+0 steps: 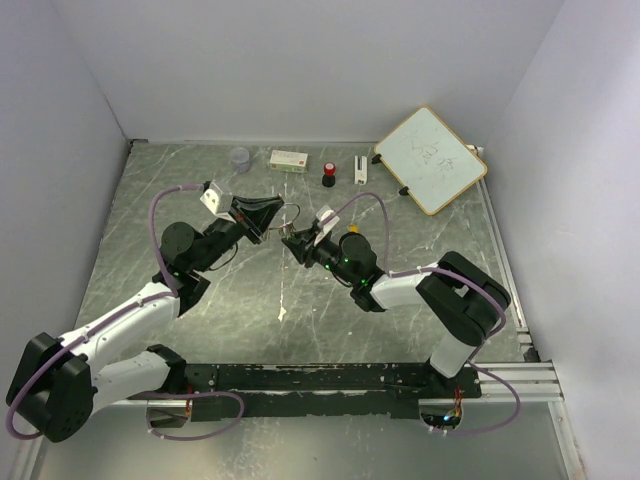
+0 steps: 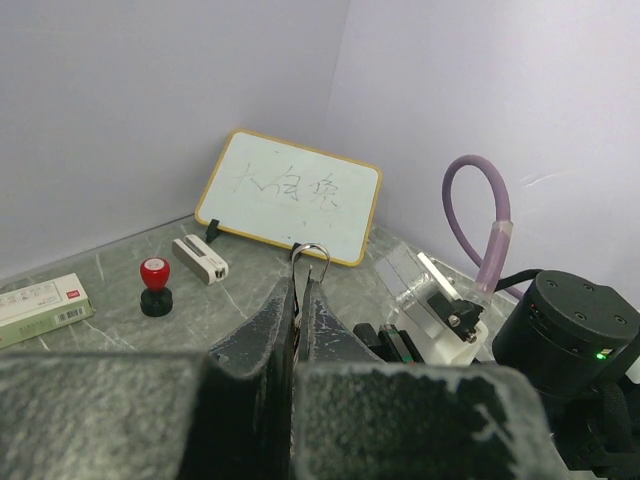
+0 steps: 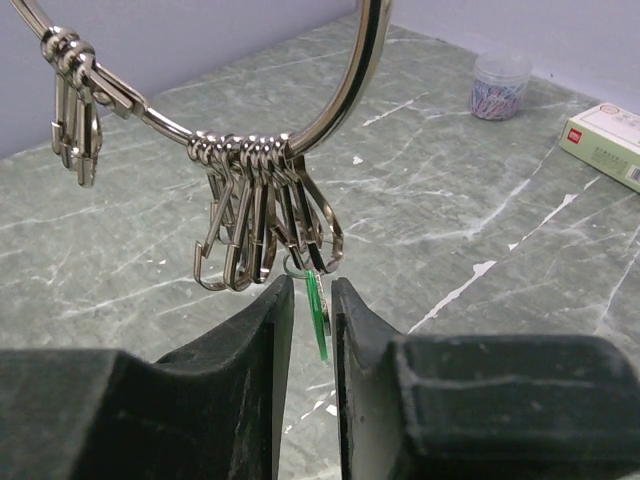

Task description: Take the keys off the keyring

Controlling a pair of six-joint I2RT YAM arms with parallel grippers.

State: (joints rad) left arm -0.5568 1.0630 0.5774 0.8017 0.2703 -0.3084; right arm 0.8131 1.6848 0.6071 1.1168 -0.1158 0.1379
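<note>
The keyring (image 3: 365, 60) is a large silvery wire ring held up in the air between the arms; it also shows in the top view (image 1: 291, 212). Several silvery clips (image 3: 260, 220) hang from it, with a second small bunch (image 3: 75, 110) further along. A green key (image 3: 316, 310) hangs from one clip. My right gripper (image 3: 312, 290) is narrowly open, its fingers on either side of the green key with a gap on each side. My left gripper (image 2: 299, 285) is shut on the keyring (image 2: 311, 252), whose loop sticks out past the fingertips. A yellow key shows on the table, partly behind my right arm.
At the back of the table stand a whiteboard (image 1: 432, 158), a red-and-black knob (image 1: 328, 175), a small white block (image 1: 360, 170), a white box (image 1: 289, 159) and a clear jar of paper clips (image 1: 240, 158). Walls close in on the left, back and right.
</note>
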